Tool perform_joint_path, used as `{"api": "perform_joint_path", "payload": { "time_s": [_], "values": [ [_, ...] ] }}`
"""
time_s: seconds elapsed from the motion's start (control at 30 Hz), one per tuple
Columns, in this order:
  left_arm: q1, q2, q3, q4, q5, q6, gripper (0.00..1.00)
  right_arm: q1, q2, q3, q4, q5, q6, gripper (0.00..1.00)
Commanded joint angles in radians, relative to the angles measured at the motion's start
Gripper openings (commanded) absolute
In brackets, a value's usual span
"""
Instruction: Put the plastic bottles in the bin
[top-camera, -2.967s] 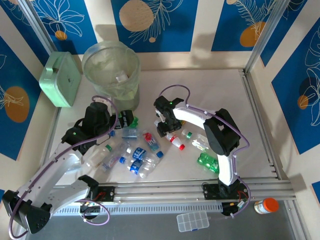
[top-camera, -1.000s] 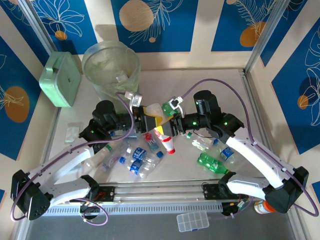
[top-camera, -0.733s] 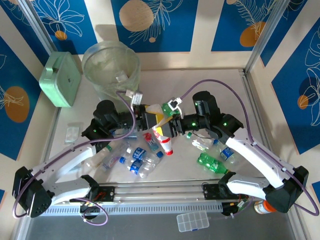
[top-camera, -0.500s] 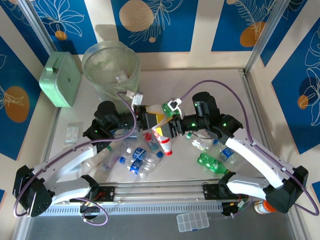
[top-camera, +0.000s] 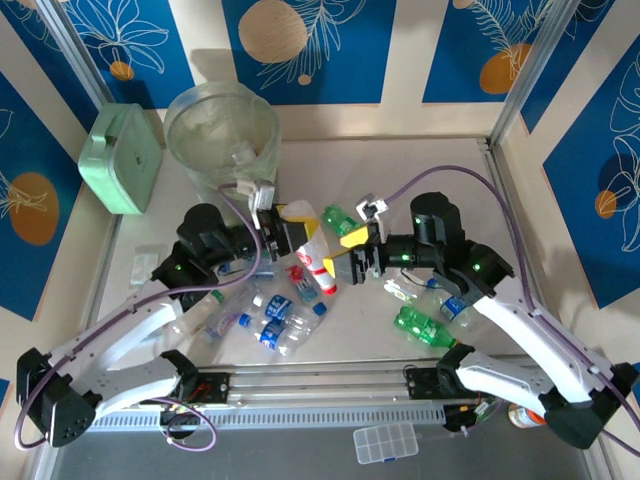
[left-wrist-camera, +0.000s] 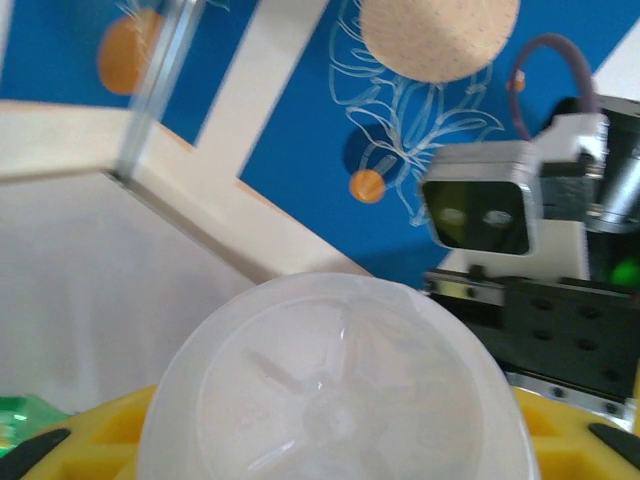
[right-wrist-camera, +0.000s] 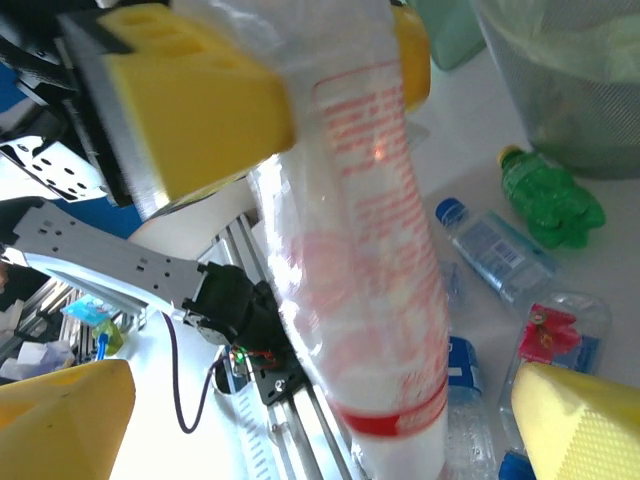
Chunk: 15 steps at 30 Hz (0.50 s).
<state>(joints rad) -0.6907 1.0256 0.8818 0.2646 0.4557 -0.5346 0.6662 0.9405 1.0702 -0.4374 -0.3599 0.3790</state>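
Top external view, upper left: we see the bin (top-camera: 225, 180), bag-lined, with something pale inside. At centre our left gripper (top-camera: 298, 225) is clamped on a red-labelled bottle (top-camera: 316, 262); the right gripper (top-camera: 357, 252) gapes wide, holding nothing. Loose bottles (top-camera: 280, 325) litter the table (top-camera: 430, 180) below.

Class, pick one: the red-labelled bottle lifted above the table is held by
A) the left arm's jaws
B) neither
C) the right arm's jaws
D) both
A: the left gripper clamps the bottle in its jaws; the right gripper has its jaws wide apart, clear of it.
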Motion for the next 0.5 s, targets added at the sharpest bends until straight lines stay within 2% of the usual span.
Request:
{"api": "perform_joint_path", "payload": {
  "time_s": [0.0,0.13,0.23,0.37,0.47],
  "values": [
    [0.015,-0.019,0.069,-0.077,-0.153,0.127,0.28,-0.017,-0.046,-0.021,-0.015,0.030,0.005,0.97],
    [0.065,0.007,0.144,-0.111,-0.253,0.172,0.13,-0.032,-0.070,-0.026,-0.034,0.044,-0.005,0.97],
    [0.134,0.051,0.231,-0.142,-0.280,0.178,0.00,-0.039,-0.074,-0.027,-0.045,0.045,-0.013,0.96],
    [0.304,0.126,0.365,-0.189,-0.241,0.095,0.00,-0.047,-0.068,-0.016,-0.068,0.050,-0.021,0.96],
    [0.388,0.179,0.456,-0.200,-0.266,0.067,0.00,-0.051,-0.069,0.001,-0.097,0.050,-0.040,0.96]
  ]
}}
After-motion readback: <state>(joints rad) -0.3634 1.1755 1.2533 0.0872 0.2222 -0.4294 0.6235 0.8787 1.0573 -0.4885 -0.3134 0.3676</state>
